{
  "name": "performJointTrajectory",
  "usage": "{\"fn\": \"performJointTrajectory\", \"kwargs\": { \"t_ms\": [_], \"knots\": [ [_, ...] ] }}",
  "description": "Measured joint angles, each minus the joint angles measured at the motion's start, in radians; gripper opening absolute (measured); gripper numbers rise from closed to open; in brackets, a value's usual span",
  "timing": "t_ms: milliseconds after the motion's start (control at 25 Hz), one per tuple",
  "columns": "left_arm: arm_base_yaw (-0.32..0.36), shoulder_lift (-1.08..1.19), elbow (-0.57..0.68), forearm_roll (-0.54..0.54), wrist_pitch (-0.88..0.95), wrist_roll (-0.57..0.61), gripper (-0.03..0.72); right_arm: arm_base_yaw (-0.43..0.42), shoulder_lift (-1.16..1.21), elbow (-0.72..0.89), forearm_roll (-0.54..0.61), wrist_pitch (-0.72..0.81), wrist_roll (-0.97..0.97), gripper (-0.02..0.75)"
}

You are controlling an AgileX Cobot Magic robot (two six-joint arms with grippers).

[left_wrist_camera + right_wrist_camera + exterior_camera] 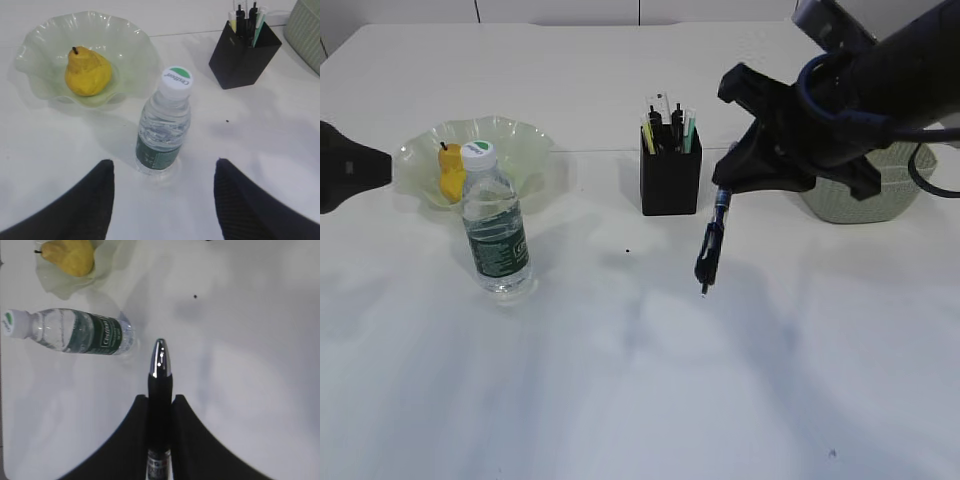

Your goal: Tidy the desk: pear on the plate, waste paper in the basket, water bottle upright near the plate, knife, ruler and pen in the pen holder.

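Right fingers (159, 405) pinch the pen (710, 245) by its top; dangling, it may, I think, snag the crowded holder (671, 180). Left fingers (162, 195) idle, spread.

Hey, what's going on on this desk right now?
A two-armed robot is tidying up. The right gripper is shut on a pen, holding it in the air, tip down, in front of the black pen holder, which already has several items in it. The pear sits on the glass plate, and the water bottle stands upright beside the plate. The left gripper is open near the bottle, holding nothing. A basket stands behind the right arm; its contents are hidden.
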Motion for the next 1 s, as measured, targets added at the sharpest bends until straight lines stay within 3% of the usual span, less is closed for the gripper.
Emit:
{"fn": "performJointTrajectory", "kwargs": {
  "t_ms": [320, 680, 1000],
  "knots": [
    [-0.004, 0.0, 0.0, 0.002, 0.0, 0.0, 0.447, 0.0, -0.002, 0.0, 0.201, -0.017, -0.089, 0.062],
    [-0.004, 0.004, 0.0, 0.017, -0.002, 0.0, 0.447, 0.072, -0.027, -0.019, 0.272, -0.092, -0.041, 0.062],
    [-0.004, 0.004, 0.0, 0.045, -0.035, 0.0, 0.447, 0.081, -0.027, -0.035, 0.326, -0.132, -0.037, 0.062]
  ]
}}
